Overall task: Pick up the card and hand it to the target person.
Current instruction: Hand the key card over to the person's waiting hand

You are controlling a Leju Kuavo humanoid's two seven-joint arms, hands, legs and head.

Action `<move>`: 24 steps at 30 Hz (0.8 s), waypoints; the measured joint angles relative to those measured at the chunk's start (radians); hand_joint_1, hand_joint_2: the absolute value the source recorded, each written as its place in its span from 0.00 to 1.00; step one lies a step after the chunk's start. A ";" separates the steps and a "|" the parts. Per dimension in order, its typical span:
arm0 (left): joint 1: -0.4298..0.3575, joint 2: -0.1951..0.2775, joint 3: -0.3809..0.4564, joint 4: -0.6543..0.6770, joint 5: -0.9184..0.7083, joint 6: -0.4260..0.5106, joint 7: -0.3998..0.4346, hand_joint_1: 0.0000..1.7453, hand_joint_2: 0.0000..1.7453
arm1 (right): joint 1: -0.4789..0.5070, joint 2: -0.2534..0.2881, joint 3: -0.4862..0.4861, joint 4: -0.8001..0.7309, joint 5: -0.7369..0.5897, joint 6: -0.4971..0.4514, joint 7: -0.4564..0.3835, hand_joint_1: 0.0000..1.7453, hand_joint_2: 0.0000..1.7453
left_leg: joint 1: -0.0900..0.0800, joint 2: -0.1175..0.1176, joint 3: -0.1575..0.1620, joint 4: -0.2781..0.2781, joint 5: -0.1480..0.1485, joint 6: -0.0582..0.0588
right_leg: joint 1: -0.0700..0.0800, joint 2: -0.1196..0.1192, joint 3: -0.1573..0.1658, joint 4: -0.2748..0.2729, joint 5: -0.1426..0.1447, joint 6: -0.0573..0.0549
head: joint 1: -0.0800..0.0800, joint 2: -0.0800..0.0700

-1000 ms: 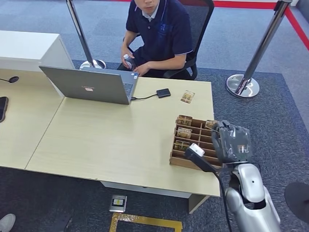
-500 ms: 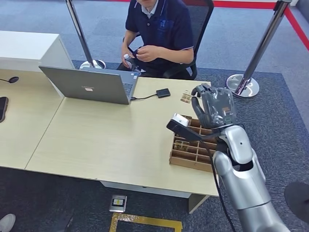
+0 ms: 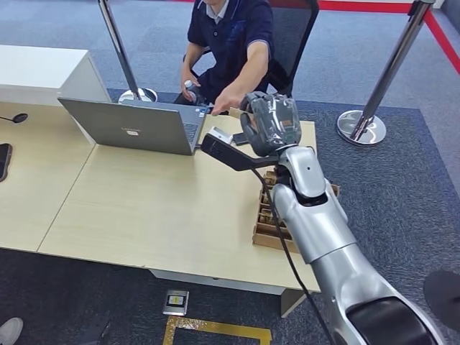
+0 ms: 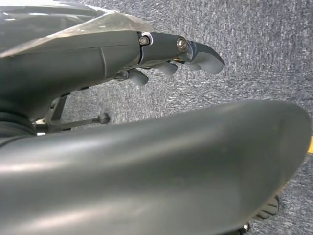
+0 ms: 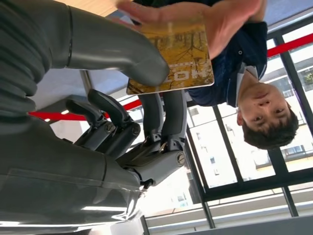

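The card point(image 5: 173, 58), yellow-brown with a printed picture, is pinched between the thick thumb and dark fingers of my right hand point(image 5: 147, 93). In the head view my right hand point(image 3: 269, 122) is raised over the table's far edge, stretched toward the seated person point(image 3: 233, 36) in a dark blue shirt. The person's hand point(image 5: 207, 14) reaches in and touches the card's far end; the same hand point(image 3: 222, 108) shows just left of mine. My left hand point(image 4: 184, 51) hangs over grey carpet, fingers loosely apart, holding nothing.
A wooden compartment tray point(image 3: 268, 223) with several cards sits on the table's right end under my right arm. An open laptop point(image 3: 136, 126) stands at the far left. Stanchion bases point(image 3: 361, 126) stand on the carpet. A card lies on the table.
My right arm has lifted from the tray and swung forward and left toward the person, card in hand. The person has stretched a hand out to meet it.
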 joint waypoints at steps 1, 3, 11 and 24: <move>-0.001 0.000 0.000 0.000 -0.001 0.000 0.000 0.00 0.00 | -0.007 0.008 0.000 0.017 0.002 -0.010 0.005 1.00 1.00 | 0.000 0.000 0.000 0.000 0.000 0.000 | 0.000 0.000 0.000 0.000 0.000 0.000 | 0.000 0.000; -0.001 0.000 0.000 0.000 -0.002 0.000 0.001 0.00 0.00 | -0.018 0.021 0.003 0.047 0.010 -0.029 0.017 1.00 1.00 | 0.000 0.000 0.000 0.000 0.000 0.000 | 0.000 0.000 0.000 0.000 0.000 0.000 | 0.000 0.000; -0.006 0.000 0.000 0.000 -0.006 0.000 0.010 0.00 0.00 | -0.038 0.065 0.008 0.122 0.030 -0.051 0.037 0.94 1.00 | 0.000 0.000 0.000 0.000 0.000 0.000 | 0.000 0.000 0.000 0.000 0.000 0.000 | 0.000 0.000; -0.002 0.000 0.002 0.001 0.021 0.011 0.018 0.00 0.00 | 0.075 0.040 -0.060 -0.006 -0.103 -0.191 -0.014 0.00 1.00 | 0.000 0.000 0.000 0.000 0.000 0.000 | 0.000 0.000 0.000 -0.001 0.000 0.000 | 0.000 0.000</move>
